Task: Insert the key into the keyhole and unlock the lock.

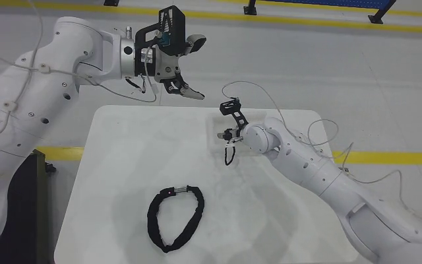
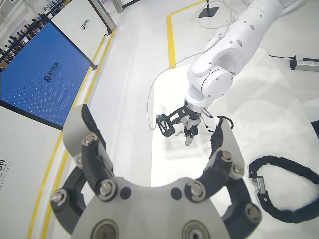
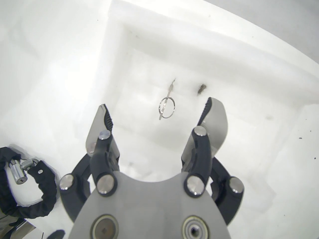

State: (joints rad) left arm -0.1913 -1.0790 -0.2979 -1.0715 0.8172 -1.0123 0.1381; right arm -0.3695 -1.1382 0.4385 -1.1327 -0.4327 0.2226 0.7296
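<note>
A small silver key on a ring (image 3: pixel 166 103) lies flat in the recess of a white foam tray (image 3: pixel 117 38). My right gripper (image 3: pixel 158 111) hangs open just above it, one finger on each side of the key, holding nothing. From above, that gripper (image 1: pixel 227 148) points down over the tray at the table's far middle. The lock is a black fabric-covered chain loop (image 1: pixel 175 218) with a metal cylinder (image 3: pixel 18 172), lying near the front of the table. My left gripper (image 1: pixel 198 68) is open and empty, raised beyond the table's far edge.
The white table (image 1: pixel 132 152) has bare room on its left half and between tray and chain. The foam tray (image 2: pixel 182 151) has raised walls around the key. A cable loops off the right arm (image 1: pixel 264 92).
</note>
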